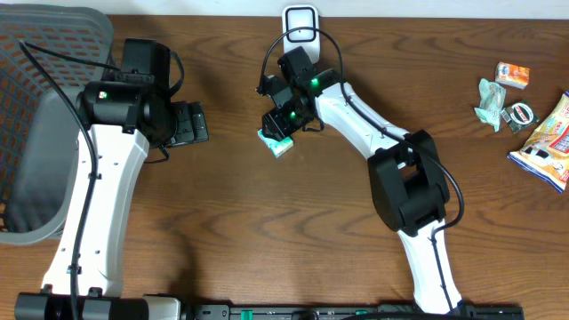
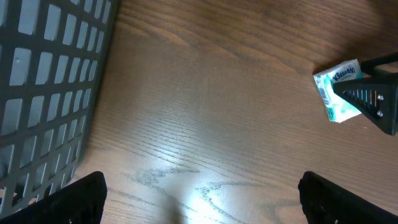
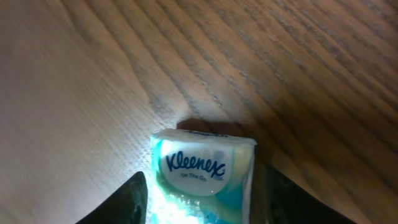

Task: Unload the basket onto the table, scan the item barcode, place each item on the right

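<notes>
A small teal-and-white Kleenex tissue pack (image 1: 276,142) lies on the wooden table near the middle. My right gripper (image 1: 278,132) is down at it, half open and closing. In the right wrist view the pack (image 3: 202,171) sits between the two fingers, with a lit gap on its left side and the right finger close beside it. My left gripper (image 1: 191,123) is wide open over bare wood (image 2: 202,199), well to the left of the pack (image 2: 337,90). A white barcode scanner (image 1: 300,22) stands at the table's far edge, just beyond the right arm.
A grey mesh basket (image 1: 53,116) fills the left side, close to the left arm (image 2: 43,81). At the far right lie a snack bag (image 1: 547,133), a small orange box (image 1: 513,74) and a green wrapper (image 1: 489,102).
</notes>
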`<action>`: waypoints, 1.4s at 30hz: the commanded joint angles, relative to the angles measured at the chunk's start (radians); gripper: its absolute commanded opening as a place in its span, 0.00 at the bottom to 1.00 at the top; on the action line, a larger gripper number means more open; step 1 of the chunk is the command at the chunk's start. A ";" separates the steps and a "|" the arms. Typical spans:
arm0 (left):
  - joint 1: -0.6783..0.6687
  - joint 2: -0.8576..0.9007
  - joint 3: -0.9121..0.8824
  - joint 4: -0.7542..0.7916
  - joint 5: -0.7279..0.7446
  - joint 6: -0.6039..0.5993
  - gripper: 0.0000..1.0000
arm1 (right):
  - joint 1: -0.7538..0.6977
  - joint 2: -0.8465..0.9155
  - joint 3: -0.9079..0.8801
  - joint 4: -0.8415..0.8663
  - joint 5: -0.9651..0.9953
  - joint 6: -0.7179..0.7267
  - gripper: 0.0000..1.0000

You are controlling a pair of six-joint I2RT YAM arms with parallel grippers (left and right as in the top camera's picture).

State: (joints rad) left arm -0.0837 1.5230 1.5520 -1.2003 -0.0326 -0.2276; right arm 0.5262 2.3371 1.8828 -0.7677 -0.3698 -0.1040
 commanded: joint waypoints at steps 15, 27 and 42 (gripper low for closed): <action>0.005 0.002 -0.002 -0.003 -0.010 0.014 0.98 | -0.017 0.078 -0.006 -0.100 -0.131 0.046 0.01; 0.005 0.002 -0.002 -0.003 -0.010 0.014 0.98 | -0.252 -0.016 0.002 -0.106 -0.863 0.081 0.01; 0.005 0.002 -0.002 -0.003 -0.010 0.014 0.98 | -0.540 -0.016 0.002 0.027 -1.192 0.231 0.01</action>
State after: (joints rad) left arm -0.0837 1.5230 1.5520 -1.2003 -0.0326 -0.2276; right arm -0.0093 2.3596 1.8816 -0.7616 -1.5024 0.0650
